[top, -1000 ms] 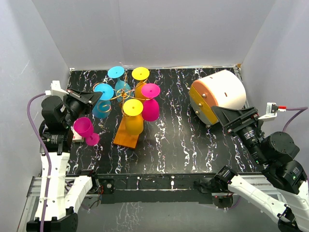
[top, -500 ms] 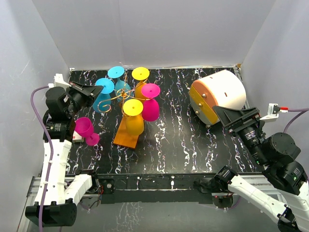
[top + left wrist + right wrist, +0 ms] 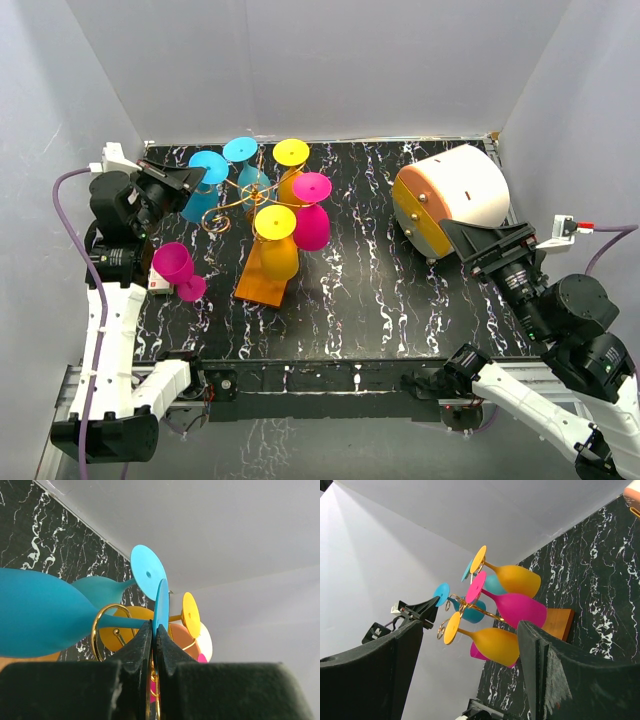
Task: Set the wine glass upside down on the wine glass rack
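My left gripper [image 3: 186,180] is shut on the foot rim of a blue wine glass [image 3: 204,192], held upside down and tilted at the left side of the gold wire rack [image 3: 236,203]. In the left wrist view the jaws [image 3: 154,630] pinch the thin blue foot disc [image 3: 161,602]. The stem crosses a gold scroll loop [image 3: 101,622], and the bowl [image 3: 40,612] hangs left. The rack's orange base [image 3: 262,287] carries another blue, two yellow and a magenta glass. My right gripper [image 3: 490,245] is open and empty at the right, its fingers [image 3: 555,680] framing the rack from afar.
A magenta glass [image 3: 177,270] stands upright on the black marbled table [image 3: 380,290] left of the rack base, beside a small white block [image 3: 160,284]. A white-and-orange drum [image 3: 452,198] lies at the back right. White walls enclose the table.
My left gripper has moved toward the back left and higher, carrying the blue glass with it. The right arm has hardly moved.
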`<move>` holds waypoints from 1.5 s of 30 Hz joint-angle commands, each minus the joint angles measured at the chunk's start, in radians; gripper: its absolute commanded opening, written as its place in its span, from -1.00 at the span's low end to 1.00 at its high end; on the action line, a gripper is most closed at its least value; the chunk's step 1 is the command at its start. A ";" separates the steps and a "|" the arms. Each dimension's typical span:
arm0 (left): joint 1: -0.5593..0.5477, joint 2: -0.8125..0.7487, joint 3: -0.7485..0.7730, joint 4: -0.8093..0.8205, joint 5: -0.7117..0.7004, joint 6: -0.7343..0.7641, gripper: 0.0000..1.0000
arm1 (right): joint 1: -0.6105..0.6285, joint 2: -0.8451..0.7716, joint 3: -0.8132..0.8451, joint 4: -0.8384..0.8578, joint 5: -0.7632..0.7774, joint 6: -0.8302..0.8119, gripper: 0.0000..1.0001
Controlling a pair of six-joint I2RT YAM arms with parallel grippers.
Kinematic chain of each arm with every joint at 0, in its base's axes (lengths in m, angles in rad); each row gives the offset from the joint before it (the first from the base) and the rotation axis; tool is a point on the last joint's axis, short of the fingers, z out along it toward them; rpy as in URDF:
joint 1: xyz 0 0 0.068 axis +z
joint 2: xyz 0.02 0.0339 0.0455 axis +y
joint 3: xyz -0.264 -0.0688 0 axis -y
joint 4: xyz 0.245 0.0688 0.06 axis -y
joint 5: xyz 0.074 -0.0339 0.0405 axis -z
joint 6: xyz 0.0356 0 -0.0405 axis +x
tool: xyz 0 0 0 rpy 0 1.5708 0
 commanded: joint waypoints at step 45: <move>-0.001 -0.107 -0.002 -0.146 -0.005 0.121 -0.97 | 0.003 -0.014 -0.036 0.055 -0.045 0.036 0.48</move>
